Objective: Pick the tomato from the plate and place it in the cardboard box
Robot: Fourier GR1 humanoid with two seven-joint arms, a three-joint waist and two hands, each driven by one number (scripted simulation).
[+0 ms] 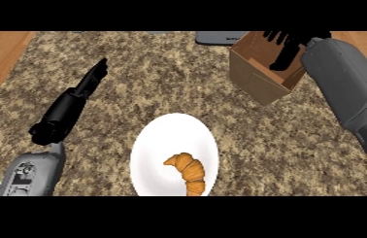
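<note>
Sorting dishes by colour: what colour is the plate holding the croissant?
The plate is plain white, seen in the head view.

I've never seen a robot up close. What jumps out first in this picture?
A white plate sits near the bottom centre of the speckled counter, with a golden croissant on its lower part. At the upper right, the right hand dips into a tilted cardboard box, while the left hand is open at the left, fingers straight.
</note>
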